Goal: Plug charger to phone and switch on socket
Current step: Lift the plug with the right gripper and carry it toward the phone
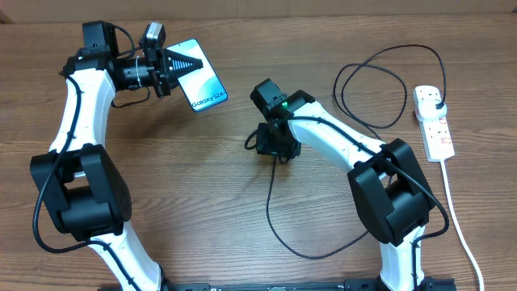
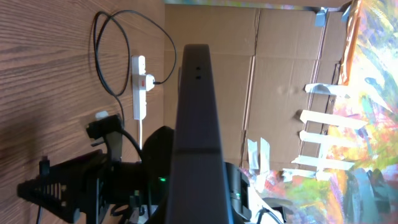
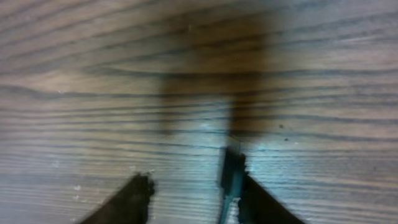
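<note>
Start at your right gripper (image 3: pixel 193 193). It is down at the table (image 3: pixel 93 74) with its jaws partway apart and nothing pinched between them. The charger (image 3: pixel 231 175) has its small connector tip just inside one finger, touching or nearly touching it, with a clear gap across to the other finger.

Before you close, shift sideways so the tip sits in the middle of the gap. Otherwise I expect the closing jaws to push the tip along rather than catch it. Grip just behind the tip, leaving enough sticking out in front of the fingers to enter the port. The wrist view is blurred, so I cannot tell which way up the connector lies.

Behind the gripper the cable trails in a slack loop, so lift gently.

Further off, up and to this gripper's left, the left gripper (image 1: pixel 179 65) is clamped on the phone (image 1: pixel 203 81), holding it tilted clear of the table.

Farthest away, on the other side, lies the socket (image 1: pixel 433 121), with the charger's plug apparently already in it.
</note>
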Motion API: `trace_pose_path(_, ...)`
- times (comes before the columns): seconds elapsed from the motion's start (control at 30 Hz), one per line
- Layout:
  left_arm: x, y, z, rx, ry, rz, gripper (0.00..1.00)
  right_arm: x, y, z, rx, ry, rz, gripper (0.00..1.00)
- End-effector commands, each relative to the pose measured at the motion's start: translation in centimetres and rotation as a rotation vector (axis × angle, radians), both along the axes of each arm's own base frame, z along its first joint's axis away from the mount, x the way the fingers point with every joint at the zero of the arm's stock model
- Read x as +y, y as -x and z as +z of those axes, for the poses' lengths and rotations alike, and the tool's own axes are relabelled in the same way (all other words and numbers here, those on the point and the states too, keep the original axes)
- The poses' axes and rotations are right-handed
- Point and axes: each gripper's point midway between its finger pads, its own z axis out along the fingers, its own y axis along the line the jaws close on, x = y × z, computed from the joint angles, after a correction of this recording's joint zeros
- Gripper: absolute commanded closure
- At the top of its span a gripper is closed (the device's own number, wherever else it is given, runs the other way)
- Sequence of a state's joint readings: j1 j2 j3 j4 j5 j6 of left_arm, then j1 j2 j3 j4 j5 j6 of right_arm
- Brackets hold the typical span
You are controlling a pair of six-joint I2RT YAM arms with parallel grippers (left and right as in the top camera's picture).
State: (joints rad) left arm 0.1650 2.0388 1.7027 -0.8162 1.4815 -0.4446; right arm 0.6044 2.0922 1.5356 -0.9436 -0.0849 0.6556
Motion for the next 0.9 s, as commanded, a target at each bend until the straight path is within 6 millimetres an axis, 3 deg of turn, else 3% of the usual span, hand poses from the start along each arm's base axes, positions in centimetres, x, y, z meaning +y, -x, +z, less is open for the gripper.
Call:
trace_pose_path(0.0,-0.1,0.2,1.4,-0.047,0.037,-0.023,0.96,-0.6,0.3,-1.0,0.006,0.021,-0.058,0.39)
trace_pose_path(0.13,-0.1,0.2,1.4,-0.047,0.037,-0.023,0.96,1.0,0.4,-0.8,-0.005,-0.057,0.095,0.32)
trace_pose_path(0.2,-0.1,0.2,1.4,-0.047,0.037,-0.023,0.96,0.5,0.6,-0.9,0.003,-0.035,0.096,0.32)
trace_pose_path(0.37,-0.1,0.2,1.4,-0.047,0.036,-0.022,0.96,-2.8,0.7,-1.3,0.011,0.120,-0.043,0.36)
trace_pose_path(0.57,-0.1,0.2,1.2,-0.045,0.026,-0.018,0.96,-2.6,0.7,-1.3,0.014,0.113,-0.078,0.38)
trace_pose_path(0.87,-0.1,0.2,1.2,-0.045,0.026,-0.018,0.96,-2.0,1.1,-1.6,0.040,0.083,-0.093,0.50)
